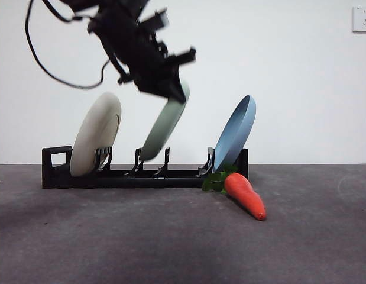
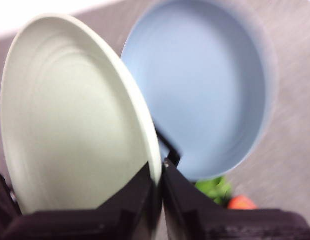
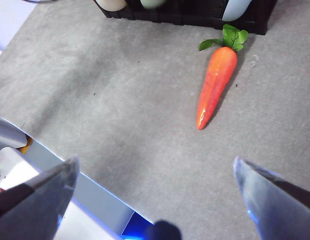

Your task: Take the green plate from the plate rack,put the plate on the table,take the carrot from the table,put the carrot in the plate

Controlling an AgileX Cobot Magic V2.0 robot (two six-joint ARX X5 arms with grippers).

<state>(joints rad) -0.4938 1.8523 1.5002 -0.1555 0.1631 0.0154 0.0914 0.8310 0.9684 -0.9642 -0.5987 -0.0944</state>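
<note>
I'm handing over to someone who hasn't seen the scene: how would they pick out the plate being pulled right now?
Find the plate rack at the back of the table; three plates lean in it. Take the middle one, between the cream-white plate and the blue plate. It is the green plate, pale sage, and the only one with the left tool clamped on its upper rim.

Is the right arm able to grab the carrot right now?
Probably yes. The right tool is open above bare table, and the carrot lies alone in front of the plate rack with nothing covering it.
</note>
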